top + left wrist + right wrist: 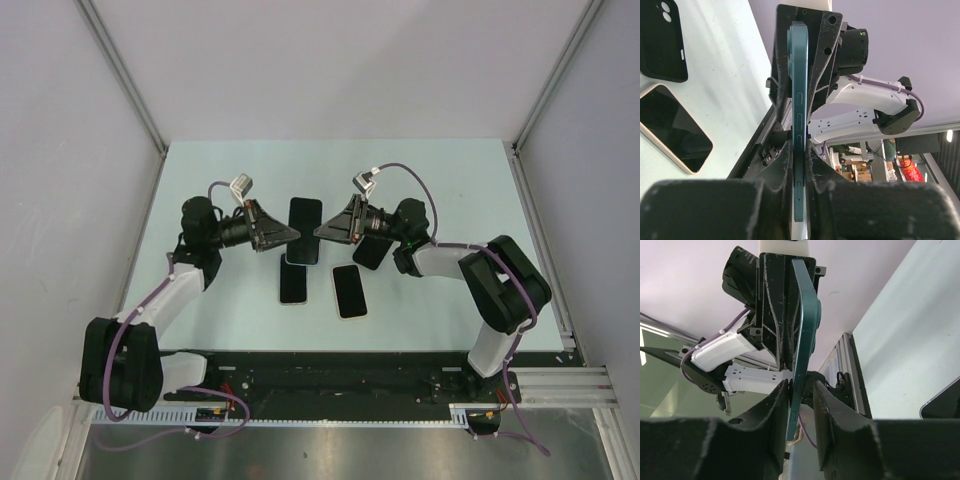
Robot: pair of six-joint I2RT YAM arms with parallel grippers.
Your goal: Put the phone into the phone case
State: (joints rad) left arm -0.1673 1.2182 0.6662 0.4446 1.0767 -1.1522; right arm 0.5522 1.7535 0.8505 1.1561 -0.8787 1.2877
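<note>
A teal phone (799, 100), seen edge-on with its side buttons showing, hangs in the air between my two grippers above the middle of the table. My left gripper (799, 145) is shut on its near end; in the top view it (298, 235) points right. My right gripper (801, 385) faces it from the right (318, 232). Its jaws stand on either side of the teal phone (802, 330): one finger touches it, the other stands a little apart. A black phone case (305, 216) lies flat on the table under the right gripper and shows in the left wrist view (662, 42).
Two phones with dark screens and pale rims lie on the table (450, 200) in front of the grippers, one on the left (293, 283) and one on the right (350, 291). The black phone case (371, 252) lies under the right gripper. Frame posts stand at the table's far corners.
</note>
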